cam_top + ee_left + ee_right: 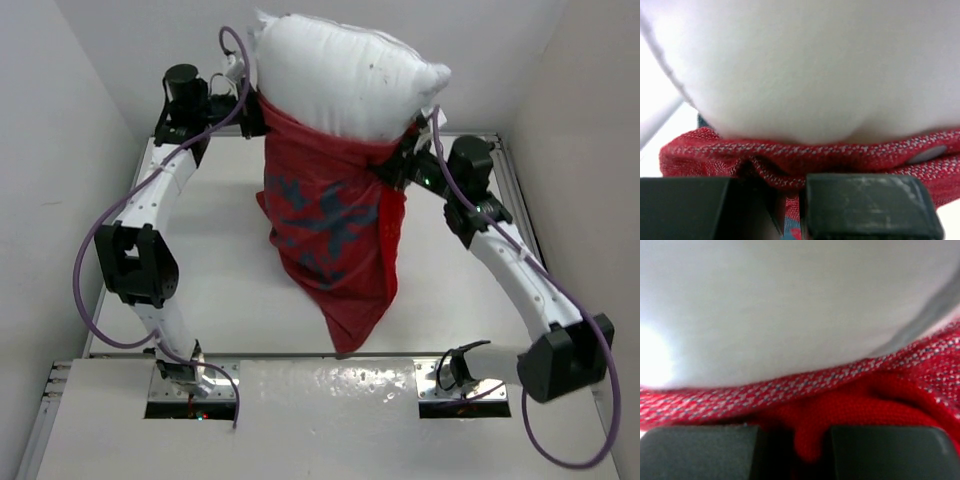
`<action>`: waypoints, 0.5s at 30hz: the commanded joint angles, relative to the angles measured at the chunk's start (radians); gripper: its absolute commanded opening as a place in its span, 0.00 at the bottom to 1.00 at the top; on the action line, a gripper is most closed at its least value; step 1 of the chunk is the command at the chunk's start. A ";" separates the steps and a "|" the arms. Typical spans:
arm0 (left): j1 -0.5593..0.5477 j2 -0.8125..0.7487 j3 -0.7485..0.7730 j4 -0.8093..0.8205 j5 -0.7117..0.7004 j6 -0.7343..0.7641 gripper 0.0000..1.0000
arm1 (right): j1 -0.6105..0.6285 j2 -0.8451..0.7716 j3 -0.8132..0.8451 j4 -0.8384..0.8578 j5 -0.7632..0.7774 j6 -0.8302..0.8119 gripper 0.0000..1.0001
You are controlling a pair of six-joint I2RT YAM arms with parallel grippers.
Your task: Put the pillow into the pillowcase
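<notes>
Top view: the white pillow (345, 80) juts from the mouth of the red pillowcase (335, 235), held up over the table (225, 290). The left gripper (250, 115) and right gripper (400, 165) are half hidden at its rim.

Left wrist: black fingers (870, 200) pinch the red hem, with the pillow blurred above.

Right wrist: the fingers (890, 450) clamp a red fold, their tips cut off.

- A robotics lab, set up as a boxed-in test cell.
- Two white-and-black robot arms, the left arm (160, 195) and the right arm (520, 270), are bolted on metal plates (190, 385) at a white table (230, 290).
- Plain white walls (60, 120) close it in, and purple cables (85, 270) loop alongside.
</notes>
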 commanded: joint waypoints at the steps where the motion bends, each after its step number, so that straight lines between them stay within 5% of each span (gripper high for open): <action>1: 0.033 -0.042 0.154 0.123 -0.093 -0.123 0.00 | 0.005 0.151 0.198 -0.023 0.096 -0.027 0.00; 5: 0.156 0.046 0.501 -0.002 -0.341 -0.042 0.00 | 0.005 0.339 0.520 0.063 0.331 -0.051 0.00; 9: 0.205 0.021 0.594 0.031 -0.531 0.058 0.00 | 0.014 0.562 1.002 0.034 0.300 -0.076 0.00; 11: 0.219 -0.023 0.594 0.040 -0.531 0.165 0.00 | 0.043 0.574 1.036 0.108 0.262 -0.146 0.00; 15: 0.211 -0.106 0.512 -0.042 -0.481 0.314 0.00 | 0.127 0.469 0.820 0.236 0.246 -0.452 0.00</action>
